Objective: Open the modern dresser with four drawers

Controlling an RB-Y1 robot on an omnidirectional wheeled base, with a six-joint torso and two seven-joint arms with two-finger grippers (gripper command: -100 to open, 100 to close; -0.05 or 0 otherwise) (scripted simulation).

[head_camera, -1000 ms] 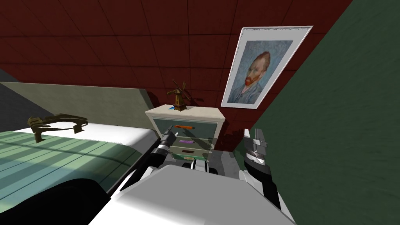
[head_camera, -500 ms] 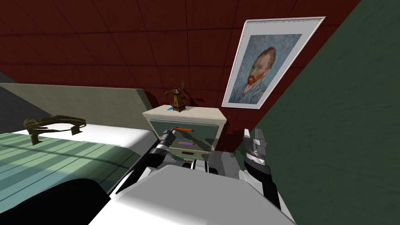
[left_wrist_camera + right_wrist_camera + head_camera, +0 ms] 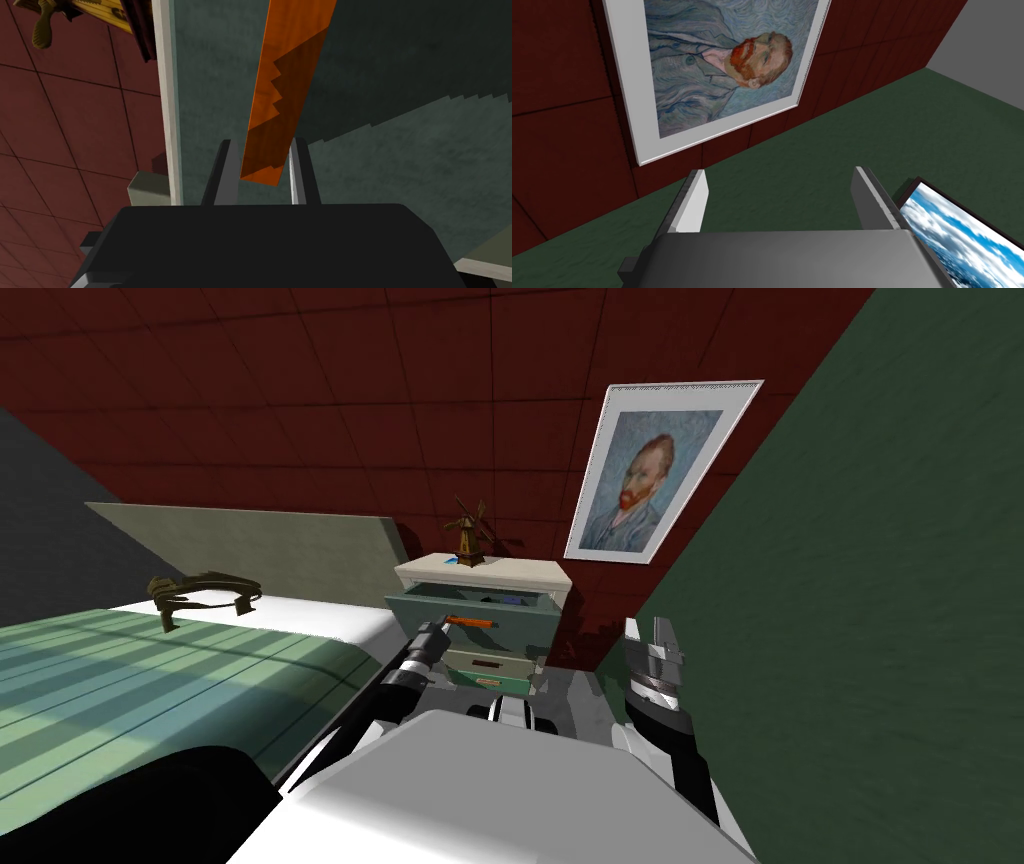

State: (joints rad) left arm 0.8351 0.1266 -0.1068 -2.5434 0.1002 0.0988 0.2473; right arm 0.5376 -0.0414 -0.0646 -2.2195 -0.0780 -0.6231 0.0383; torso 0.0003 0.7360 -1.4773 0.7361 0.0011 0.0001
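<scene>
The dresser [image 3: 500, 572] has a cream top and grey-green drawer fronts and stands against the dark red wall beside the bed. Its top drawer [image 3: 515, 633] is pulled out, showing a gap under the top. My left gripper [image 3: 443, 625] is shut on that drawer's orange handle [image 3: 472, 621]. In the left wrist view the left gripper [image 3: 264, 170] has both fingers [image 3: 223, 172] pressed against the sides of the orange handle [image 3: 282, 95]. Two lower drawers [image 3: 488, 667] sit pushed in below. My right gripper [image 3: 648, 634] hangs open off to the right with the right gripper [image 3: 779, 200] holding nothing.
A small windmill figurine [image 3: 468, 534] stands on the dresser top. The bed [image 3: 140, 688] with its headboard [image 3: 250, 550] is close on the left, with a dark strap-like object [image 3: 205, 591] lying on it. A green wall [image 3: 880, 588] is close on the right. A framed portrait [image 3: 650, 473] hangs behind.
My left gripper closed on the orange handle and the top drawer slid out toward me. My head view shifted as I moved back. The right arm kept still.
</scene>
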